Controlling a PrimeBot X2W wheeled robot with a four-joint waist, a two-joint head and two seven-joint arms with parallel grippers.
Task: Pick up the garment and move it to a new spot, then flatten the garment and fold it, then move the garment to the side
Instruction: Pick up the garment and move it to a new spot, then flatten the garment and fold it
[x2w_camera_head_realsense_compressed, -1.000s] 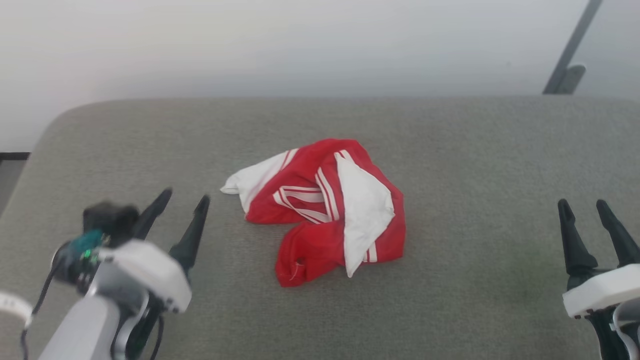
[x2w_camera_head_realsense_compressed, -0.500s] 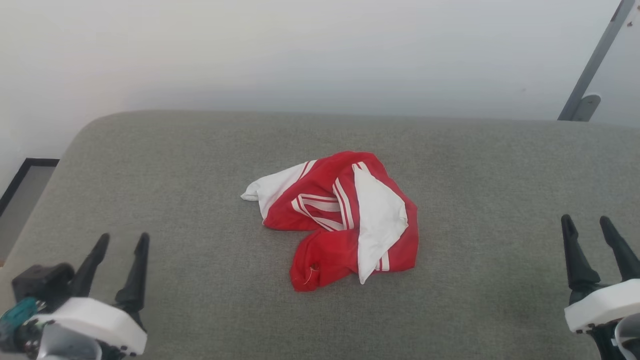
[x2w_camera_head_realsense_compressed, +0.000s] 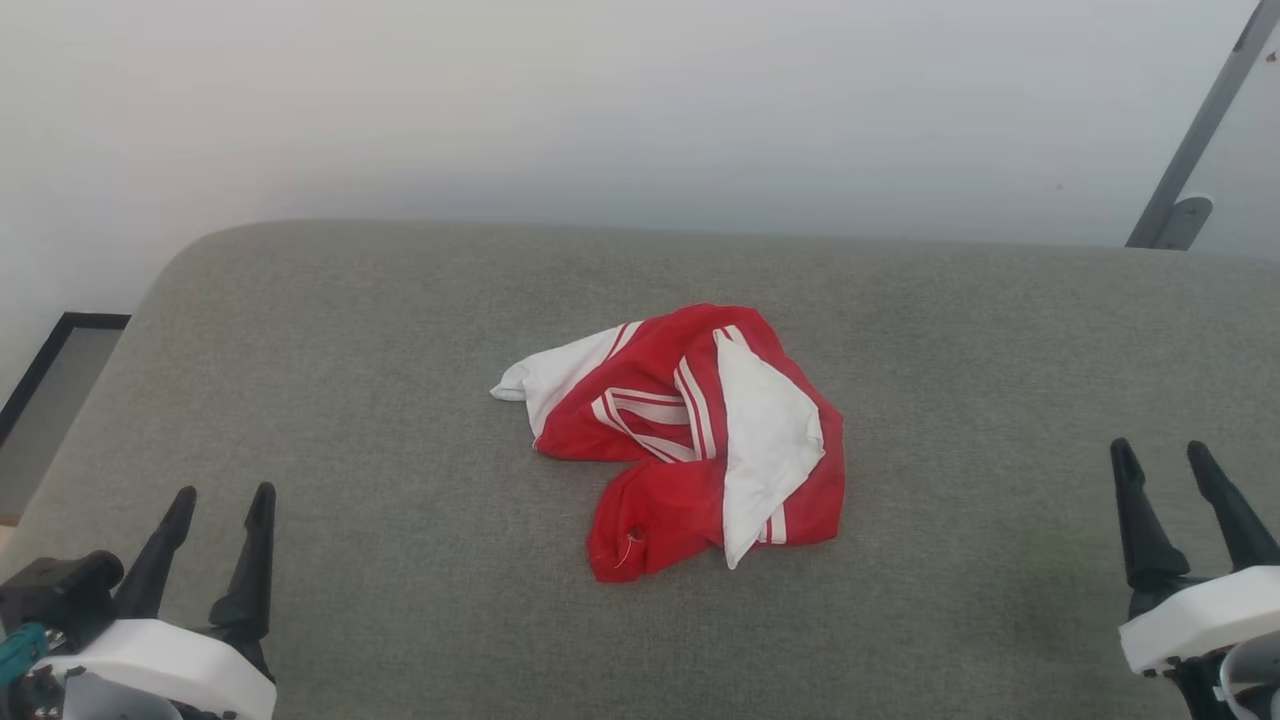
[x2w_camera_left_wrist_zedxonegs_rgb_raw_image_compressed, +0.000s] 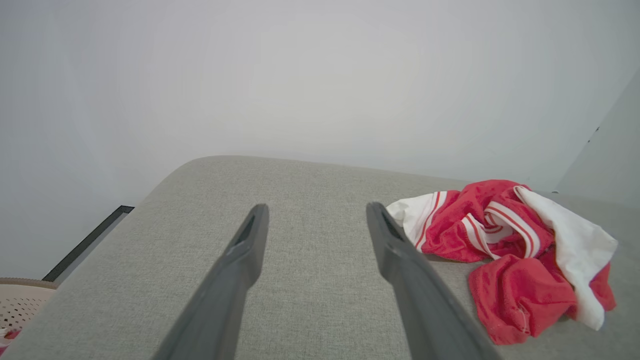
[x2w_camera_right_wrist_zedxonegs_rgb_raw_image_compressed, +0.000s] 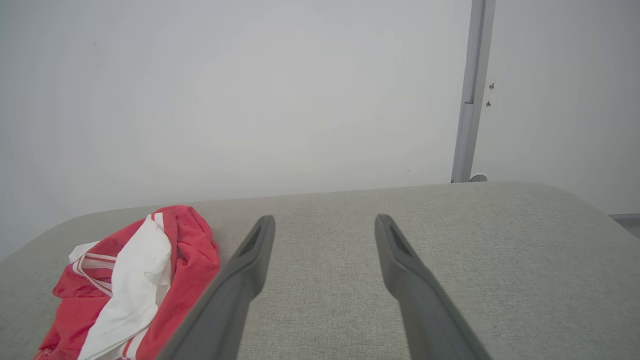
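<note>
Our left claw (x2w_camera_head_realsense_compressed: 225, 492) has drawn back to the near left. It and our right claw (x2w_camera_head_realsense_compressed: 1160, 447) both hang spread and empty. The garment (x2w_camera_head_realsense_compressed: 650, 510) lies crumpled mid-table (x2w_camera_head_realsense_compressed: 400, 320), between them and slightly farther off. Neither arm looks clearly nearer.

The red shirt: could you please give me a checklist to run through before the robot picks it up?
1. Left gripper open, holding nothing: ok.
2. Right gripper open, holding nothing: ok.
3. Shirt lies between the grippers, touching neither: ok.
4. Shirt flat enough to fold: not ok, it is crumpled.
5. Bare cushion beside the shirt for a new spot: ok.
6. Where the hem lies: cannot tell.
</note>
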